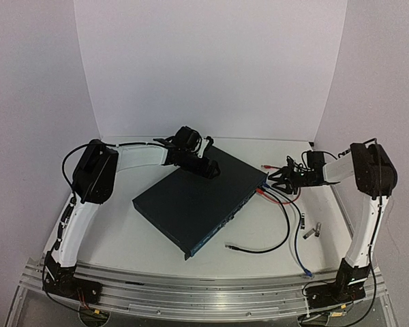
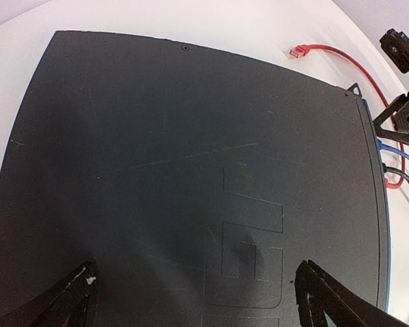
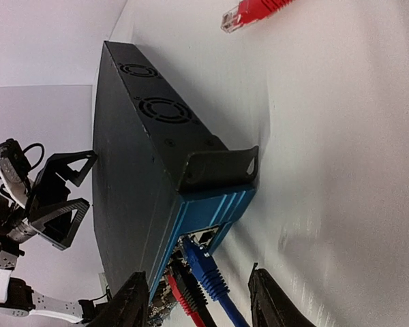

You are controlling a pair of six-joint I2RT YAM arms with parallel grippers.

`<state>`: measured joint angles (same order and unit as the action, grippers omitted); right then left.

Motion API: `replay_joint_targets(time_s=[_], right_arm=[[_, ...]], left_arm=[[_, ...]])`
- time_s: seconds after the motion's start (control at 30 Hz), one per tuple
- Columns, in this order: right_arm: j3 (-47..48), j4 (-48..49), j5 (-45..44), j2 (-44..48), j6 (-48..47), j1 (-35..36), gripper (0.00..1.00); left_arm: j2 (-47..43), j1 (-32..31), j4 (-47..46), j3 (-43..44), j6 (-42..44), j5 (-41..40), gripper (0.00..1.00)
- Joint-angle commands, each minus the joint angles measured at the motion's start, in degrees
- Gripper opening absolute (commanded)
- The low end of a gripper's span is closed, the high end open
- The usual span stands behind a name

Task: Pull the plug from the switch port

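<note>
The switch (image 1: 191, 204) is a flat dark box lying diagonally mid-table, its socket face to the lower right. A blue plug (image 3: 206, 259), a black plug (image 3: 191, 289) and a red plug (image 3: 179, 294) sit in ports at the face's far end. My right gripper (image 3: 201, 306) is open, its fingers either side of the blue plug and not touching it; in the top view it (image 1: 276, 180) is at that corner. My left gripper (image 2: 198, 303) is open just above the switch's top (image 2: 157, 170), over its far corner (image 1: 208, 167).
A loose red cable end (image 3: 249, 12) lies on the table behind the switch. Black (image 1: 273, 238) and blue (image 1: 296, 252) cables trail toward the near right. Small metal parts (image 1: 311, 231) lie right of them. White backdrop walls enclose the table; a metal rail (image 1: 191, 289) runs along the near edge.
</note>
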<state>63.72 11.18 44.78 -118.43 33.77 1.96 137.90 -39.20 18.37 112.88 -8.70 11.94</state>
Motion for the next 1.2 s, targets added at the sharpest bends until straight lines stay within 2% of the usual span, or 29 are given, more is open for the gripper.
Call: replay_joint_targets(time_s=[0.0, 0.3, 0.47, 0.77, 0.9, 1.17], right_arm=[[2.6, 0.0, 8.2, -2.4, -3.8, -0.4, 0.48], [4.5, -0.2, 11.7, -5.5, -5.6, -0.4, 0.47], [5.9, -0.2, 13.1, -7.3, -5.4, -0.3, 0.40], [8.0, -0.2, 14.7, -9.5, -4.4, -0.3, 0.36], [8.5, -0.2, 14.7, -10.4, -3.7, -0.3, 0.28], [9.4, -0.1, 14.7, -11.0, -3.3, -0.3, 0.27]], left_arm=[[4.6, 0.1, 6.0, -0.8, -0.4, 1.0, 1.00], [5.9, 0.1, 6.6, 0.4, -0.6, 0.5, 1.00], [6.2, 0.1, 6.5, 0.6, -0.4, 0.0, 1.00], [8.2, 0.1, 7.5, 3.9, -0.2, 0.0, 1.00], [8.7, 0.1, 7.7, 4.5, -0.2, -0.4, 1.00], [9.3, 0.1, 8.2, 5.4, -0.2, -0.9, 1.00]])
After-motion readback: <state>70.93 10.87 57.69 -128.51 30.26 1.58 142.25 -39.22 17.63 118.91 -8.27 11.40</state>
